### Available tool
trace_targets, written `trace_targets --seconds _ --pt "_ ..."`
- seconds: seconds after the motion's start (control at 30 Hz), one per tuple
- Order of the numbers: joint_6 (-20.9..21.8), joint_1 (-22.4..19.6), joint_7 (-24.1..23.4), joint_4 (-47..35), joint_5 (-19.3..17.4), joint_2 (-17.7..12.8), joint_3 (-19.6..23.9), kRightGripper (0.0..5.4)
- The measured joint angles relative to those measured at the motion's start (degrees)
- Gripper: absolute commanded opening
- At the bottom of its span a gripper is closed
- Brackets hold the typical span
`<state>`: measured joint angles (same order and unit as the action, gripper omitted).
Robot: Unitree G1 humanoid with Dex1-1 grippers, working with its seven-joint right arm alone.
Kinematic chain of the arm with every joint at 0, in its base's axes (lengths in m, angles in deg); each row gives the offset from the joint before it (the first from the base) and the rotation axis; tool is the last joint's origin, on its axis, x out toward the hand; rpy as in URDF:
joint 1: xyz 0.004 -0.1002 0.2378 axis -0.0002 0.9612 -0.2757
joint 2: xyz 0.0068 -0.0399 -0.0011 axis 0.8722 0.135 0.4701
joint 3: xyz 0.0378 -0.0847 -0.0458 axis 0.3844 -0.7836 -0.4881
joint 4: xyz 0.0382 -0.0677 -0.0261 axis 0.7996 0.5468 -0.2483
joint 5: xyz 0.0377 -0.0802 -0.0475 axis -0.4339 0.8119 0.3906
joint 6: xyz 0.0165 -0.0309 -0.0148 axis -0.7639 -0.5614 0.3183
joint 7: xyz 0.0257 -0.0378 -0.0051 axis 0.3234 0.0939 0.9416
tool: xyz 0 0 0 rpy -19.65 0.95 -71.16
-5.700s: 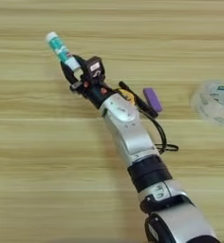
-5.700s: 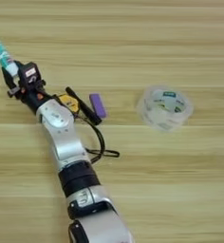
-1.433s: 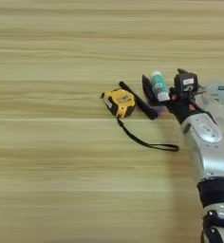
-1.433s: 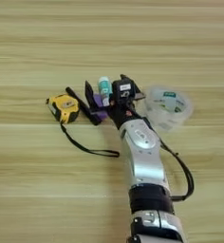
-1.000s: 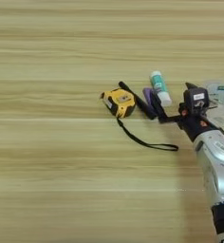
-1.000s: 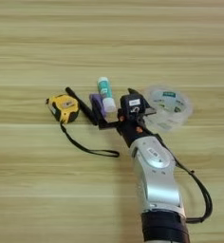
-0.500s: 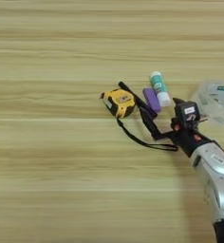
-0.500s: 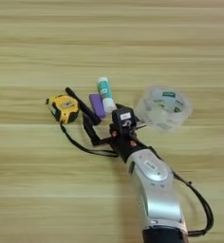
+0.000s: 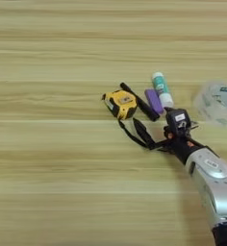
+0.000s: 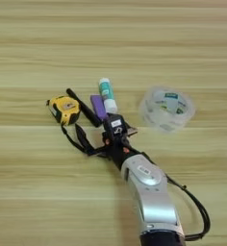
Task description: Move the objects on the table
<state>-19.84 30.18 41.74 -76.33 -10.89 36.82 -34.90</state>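
Tape measure (image 9: 120, 103) beside white tube (image 9: 162, 89)

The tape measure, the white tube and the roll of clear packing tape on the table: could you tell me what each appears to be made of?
The tape measure looks like hard yellow plastic with black trim, its wrist cord a soft black strap. The white tube seems to be smooth plastic with a teal label. The roll of packing tape looks like thin clear plastic, since the table, apparently light matte wood with grain streaks, shows through it.
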Motion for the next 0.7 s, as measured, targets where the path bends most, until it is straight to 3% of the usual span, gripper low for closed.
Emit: trace_targets --seconds 0.4,0.7 --pt "-1.17 -0.35 -0.24 2.93 -0.13 0.26 0.67 5.34" --pt "-3.17 -2.79 1.08 6.14 -4.31 0.82 1.69 5.34"
